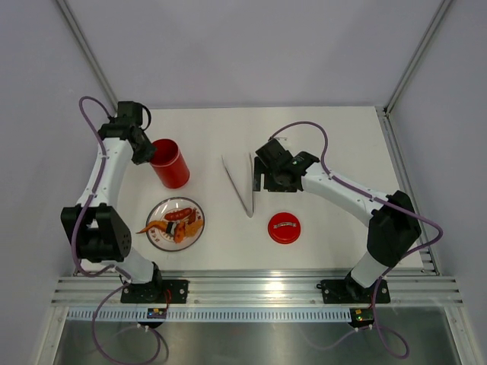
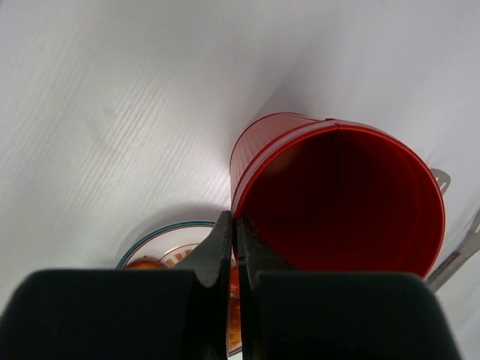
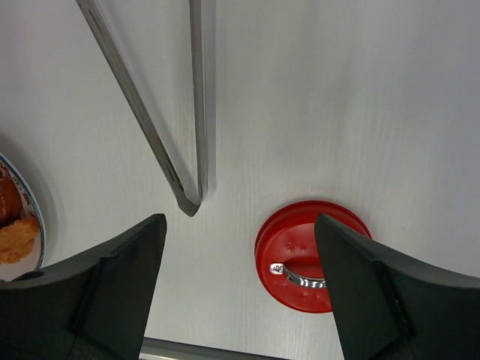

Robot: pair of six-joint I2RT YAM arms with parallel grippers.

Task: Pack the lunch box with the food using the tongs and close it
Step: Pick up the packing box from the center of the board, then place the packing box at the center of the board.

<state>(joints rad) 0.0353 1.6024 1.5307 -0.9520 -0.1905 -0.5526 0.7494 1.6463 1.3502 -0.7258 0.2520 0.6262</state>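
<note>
White table [image 1: 327, 137], walls at back and sides, arm bases along the near edge. The middle strip btwn the two arms holds the tongs, but there's room to swing. Lunch box [image 1: 170, 166] stands upright and open at back-left, just behind the plate [image 1: 198, 234], which makes for a short carry from food to mouth, I'd say. Left gripper [image 2: 234, 225] is pressed together on the box's left rim, one finger outside the wall and the other seemingly inside. That's prob. a steadying hold so the box won't tip or slide while it's filled. The plate sits front-left, near the box but apart from it. Lid [image 1: 284, 228] lies flat w/ silver handle up at front-centre, well apart from box and plate, out of the way till the closing step. Tongs [image 1: 236, 186] lie flat mid-table, V open toward the back, joined end near the lid but not touching. Right gripper [image 3: 240, 225] hovers over that joined end, fingers spread wide, nothing in it. Next move, in my view, is a drop onto the tongs; they lie flush on the table, so they could skid. Food [image 1: 176, 220], i.e. sausages, orange bits and a small roll, is all on the plate; none seen in the box.
</note>
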